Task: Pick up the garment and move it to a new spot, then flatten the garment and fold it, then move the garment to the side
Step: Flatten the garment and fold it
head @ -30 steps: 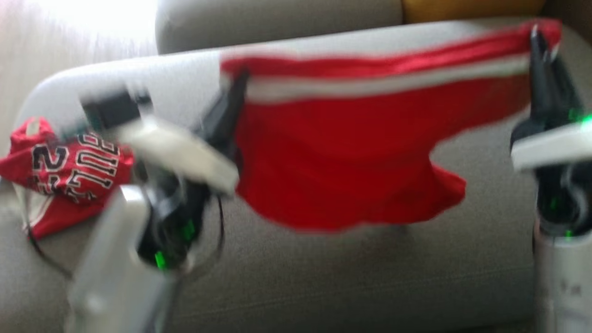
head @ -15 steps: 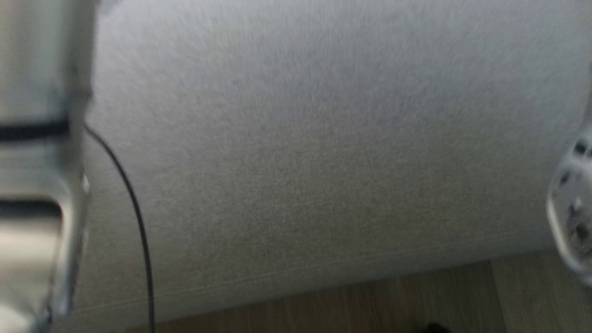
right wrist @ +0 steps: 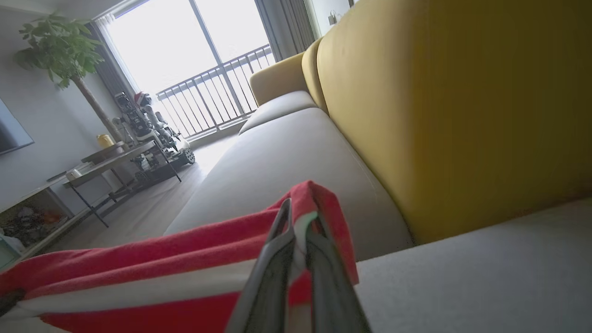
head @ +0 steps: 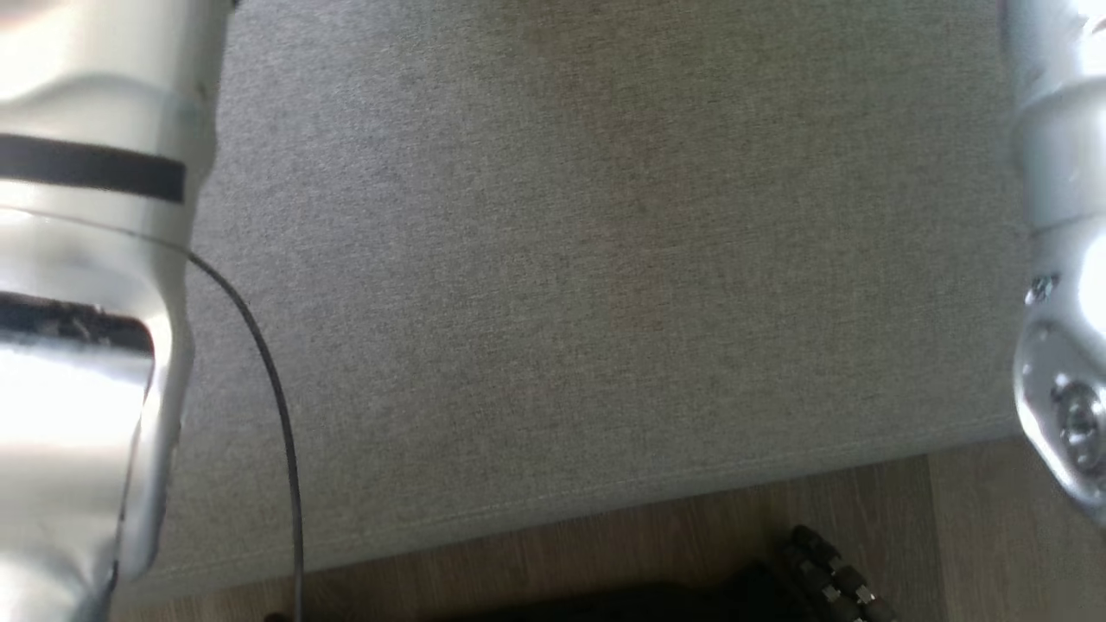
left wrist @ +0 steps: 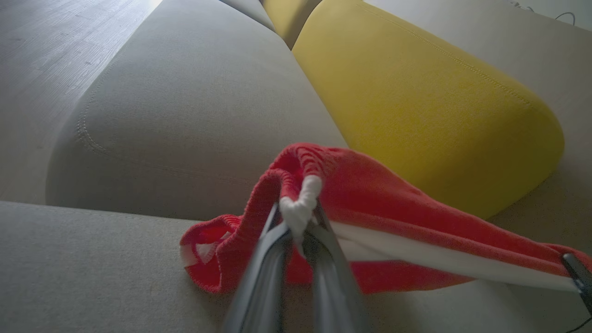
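left hand (left wrist: 298, 215), right hand (right wrist: 299, 226) still pinching red white-striped knit garment (left wrist: 393, 199) taut; head camera dipping to grey fabric sofa seat (head: 605, 259); laydown likely nearing.

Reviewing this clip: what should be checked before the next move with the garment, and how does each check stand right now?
1. Left claw shut on the striped edge of the red garment: ok.
2. Right claw shut on that same edge: ok.
3. Striped edge stretched between the two claws: ok.
4. Grey seat cushion bare where the head view looks: ok.
5. Lower part of the garment hanging untwisted: cannot tell.
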